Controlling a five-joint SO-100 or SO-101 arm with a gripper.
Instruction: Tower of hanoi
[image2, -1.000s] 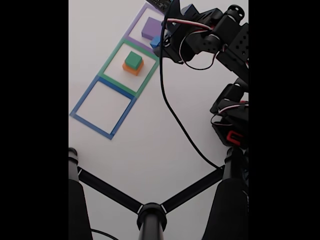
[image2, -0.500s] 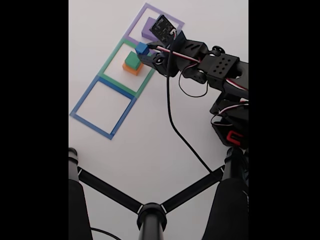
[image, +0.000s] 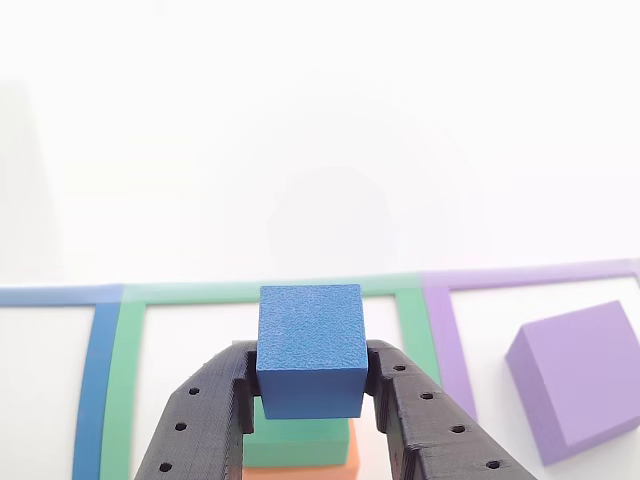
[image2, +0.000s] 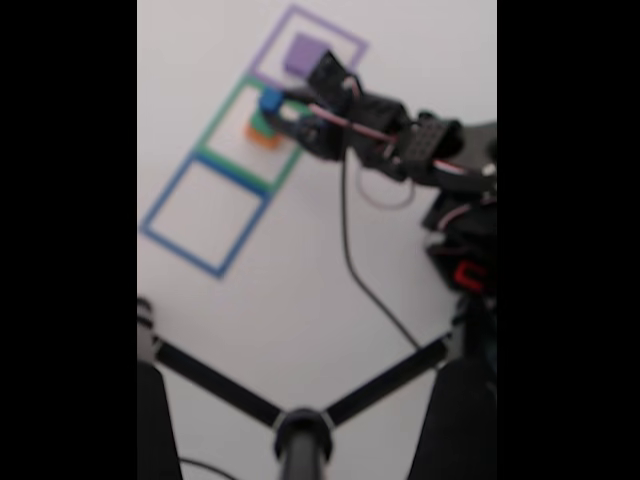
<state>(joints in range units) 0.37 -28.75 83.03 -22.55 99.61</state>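
Other view: pincer (image: 310, 400) clenched on blue cube (image: 310, 348), held directly above green block (image: 297, 443) stacked on orange block (image: 320, 470); drop is straight down.

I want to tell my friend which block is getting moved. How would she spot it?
Find the green tape square in the middle of the row of three. The little blue cube hangs above it, pinched between the black fingers, over the green block and orange block. It is the only block off the table.
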